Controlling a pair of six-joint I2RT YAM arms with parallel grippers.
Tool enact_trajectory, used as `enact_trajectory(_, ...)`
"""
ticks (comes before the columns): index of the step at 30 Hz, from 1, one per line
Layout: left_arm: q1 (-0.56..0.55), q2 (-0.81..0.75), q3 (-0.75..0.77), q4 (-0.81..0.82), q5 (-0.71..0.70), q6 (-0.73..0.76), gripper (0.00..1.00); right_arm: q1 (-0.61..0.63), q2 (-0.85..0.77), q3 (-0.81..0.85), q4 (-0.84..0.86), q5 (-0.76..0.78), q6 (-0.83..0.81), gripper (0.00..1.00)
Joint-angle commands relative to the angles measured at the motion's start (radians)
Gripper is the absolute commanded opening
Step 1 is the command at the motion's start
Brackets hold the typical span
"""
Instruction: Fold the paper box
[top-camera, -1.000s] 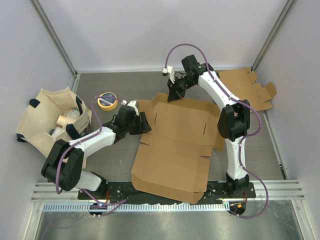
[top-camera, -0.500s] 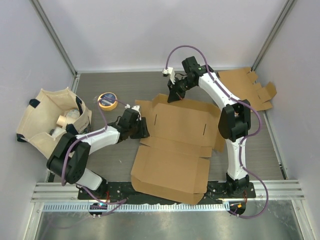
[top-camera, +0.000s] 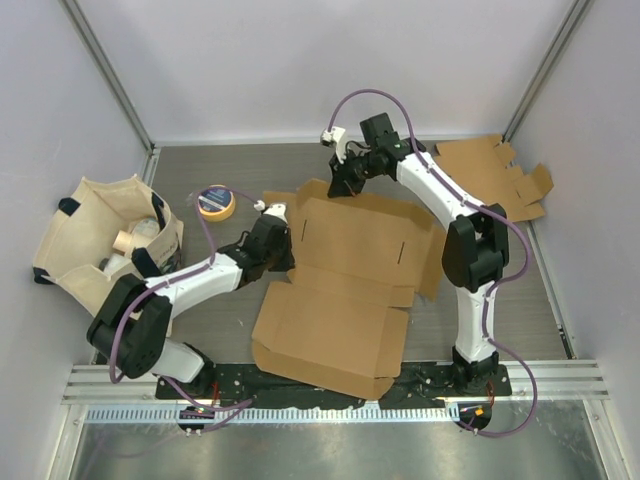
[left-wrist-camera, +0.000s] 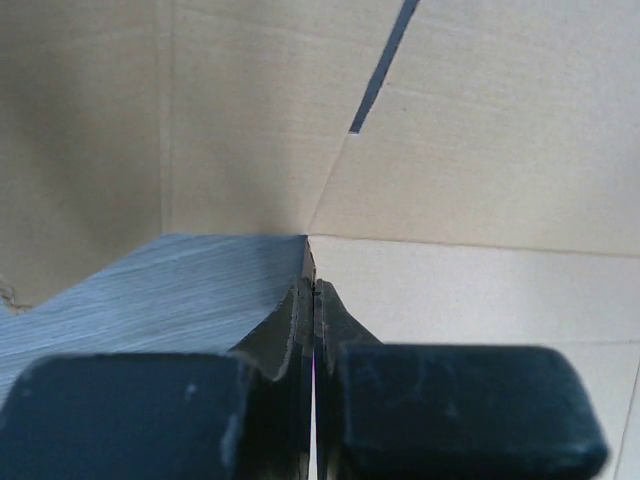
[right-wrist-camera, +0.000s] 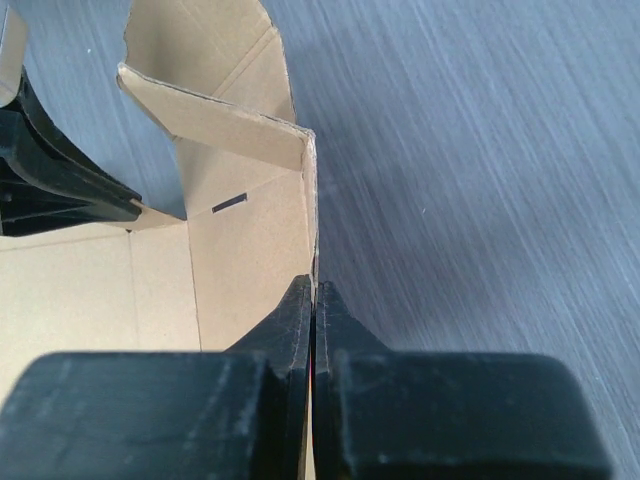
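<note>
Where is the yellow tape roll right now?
In the top view, the tape roll lies flat on the left half of the table, between the canvas bag and the left edge of the cardboard box.

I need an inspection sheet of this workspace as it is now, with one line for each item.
Surface: grey table, wood grain showing around the box.
Job's things: box lies open and mostly flat; its far-left wall is raised.
Clutter: tape and bag with items inside, on the left; spare blank at far right.
Grippers: left gripper shut on the box's left edge; right gripper shut on the raised wall.
Cables: purple cables loop along both arms; no snag seen.
Surroundings: white walls; metal rail at the near edge.
</note>
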Motion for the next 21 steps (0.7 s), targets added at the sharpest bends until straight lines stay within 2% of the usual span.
enact_trajectory(1,-0.002,-0.017,0.045,0.006,-0.103,-0.018,0.01,0.018,-0.107,-0.045,0.239,0.053,0.115,0.01)
enact_trajectory(5,-0.002,0.029,0.061,0.041,-0.045,-0.025,0.09,0.033,-0.098,-0.033,0.239,0.037,0.112,0.01)
enact_trajectory(6,-0.002,0.040,0.058,0.065,-0.024,-0.038,0.14,0.042,-0.098,-0.034,0.242,0.047,0.112,0.01)
enact_trajectory(8,-0.002,0.063,0.030,0.111,0.035,-0.070,0.19,0.047,-0.096,-0.034,0.245,0.051,0.112,0.01)
enact_trajectory(11,-0.002,0.087,-0.008,0.188,0.087,-0.108,0.37,0.058,-0.101,-0.037,0.245,0.059,0.114,0.01)
enact_trajectory(17,0.000,0.141,-0.047,0.243,0.122,-0.151,0.51,0.070,-0.107,-0.054,0.251,0.064,0.111,0.01)
enact_trajectory(21,0.012,0.163,-0.082,0.266,0.106,-0.116,0.54,0.081,-0.130,-0.098,0.265,0.080,0.079,0.01)
